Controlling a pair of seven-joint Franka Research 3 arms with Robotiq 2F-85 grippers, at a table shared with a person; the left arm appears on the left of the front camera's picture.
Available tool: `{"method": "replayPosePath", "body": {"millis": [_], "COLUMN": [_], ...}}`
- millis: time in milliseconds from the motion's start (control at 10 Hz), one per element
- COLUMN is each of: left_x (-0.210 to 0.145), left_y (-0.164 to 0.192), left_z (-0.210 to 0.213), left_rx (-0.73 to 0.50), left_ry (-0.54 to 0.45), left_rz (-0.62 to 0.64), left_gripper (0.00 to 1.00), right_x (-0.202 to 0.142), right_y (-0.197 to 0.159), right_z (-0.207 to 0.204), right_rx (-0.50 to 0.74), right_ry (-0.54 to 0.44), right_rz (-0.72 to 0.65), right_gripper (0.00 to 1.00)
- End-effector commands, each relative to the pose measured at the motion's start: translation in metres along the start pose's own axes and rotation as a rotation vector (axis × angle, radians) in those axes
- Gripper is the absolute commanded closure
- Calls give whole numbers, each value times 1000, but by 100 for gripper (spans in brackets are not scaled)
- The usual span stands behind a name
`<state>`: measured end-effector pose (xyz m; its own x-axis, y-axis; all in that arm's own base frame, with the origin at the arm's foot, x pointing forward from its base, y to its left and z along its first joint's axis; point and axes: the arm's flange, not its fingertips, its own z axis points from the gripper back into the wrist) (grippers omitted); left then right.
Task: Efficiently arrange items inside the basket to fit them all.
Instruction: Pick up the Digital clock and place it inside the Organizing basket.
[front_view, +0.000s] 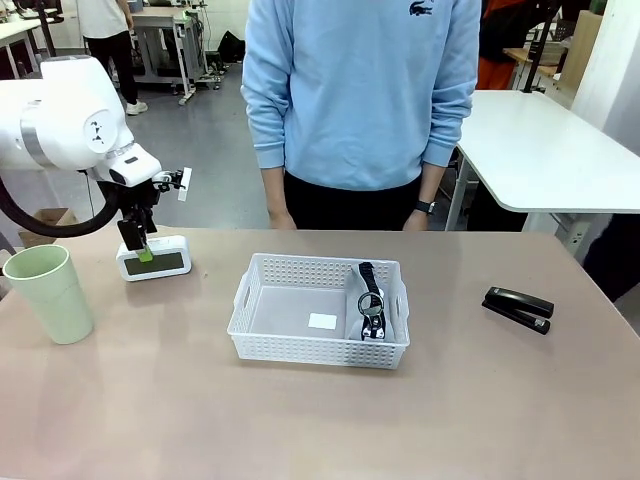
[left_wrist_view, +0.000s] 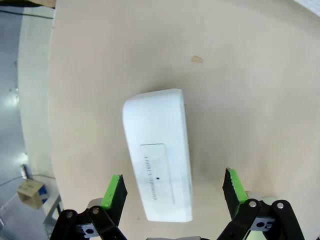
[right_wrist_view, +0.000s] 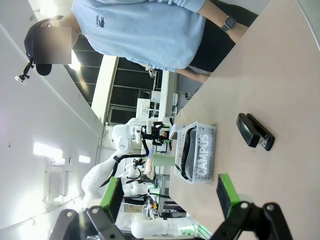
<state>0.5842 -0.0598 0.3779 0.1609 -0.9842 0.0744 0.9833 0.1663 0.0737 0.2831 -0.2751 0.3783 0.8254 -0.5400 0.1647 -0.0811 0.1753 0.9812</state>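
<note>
The white lattice basket (front_view: 255, 300) sits mid-table, also seen in the right wrist view as the basket (right_wrist_view: 205, 172). Inside it the black-strapped wristwatch (front_view: 371, 300) stands on edge against the right wall. A pale green cup (front_view: 50, 293) stands at the far left. The black stapler (front_view: 518, 308) lies on the table at the right, the stapler (right_wrist_view: 255, 131) well ahead of my open right gripper (right_wrist_view: 168, 195). My left gripper (front_view: 141, 249) hangs open just over the white block (front_view: 153, 258). Its green pads (left_wrist_view: 116, 190) straddle the block (left_wrist_view: 159, 155) without touching it.
A person in a light blue sweatshirt (front_view: 360, 90) stands at the far edge, hands down. A small white patch (front_view: 322, 321) lies on the basket floor. A white table (front_view: 550, 150) stands behind on the right. Bare tabletop spreads in front of the basket.
</note>
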Motion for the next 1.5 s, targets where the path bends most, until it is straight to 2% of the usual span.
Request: {"method": "replayPosePath", "body": {"millis": [0,400,1100,1200,1300,1400], "left_x": [4,7,9,9,10,10], "left_y": [11,23,27,27,26,26], "left_z": [-6,-22,-29,-30,-31,-32], "left_rx": [16,-33,-60,-47,-48,-45], "left_ry": [45,95,109,144,134,137], "left_rz": [21,31,17,11,10,14], "left_gripper": [0,0,0,58,58,100], "right_x": [-2,-2,-2,-2,-2,-2], "right_y": [5,5,5,5,5,5], "right_z": [1,1,1,1,1,1], "right_rx": [-2,-2,-2,-2,-2,-2], "right_ry": [11,11,11,11,11,11], "right_rz": [-9,-9,-9,-9,-9,-9], "right_gripper": [0,0,0,0,0,0]}}
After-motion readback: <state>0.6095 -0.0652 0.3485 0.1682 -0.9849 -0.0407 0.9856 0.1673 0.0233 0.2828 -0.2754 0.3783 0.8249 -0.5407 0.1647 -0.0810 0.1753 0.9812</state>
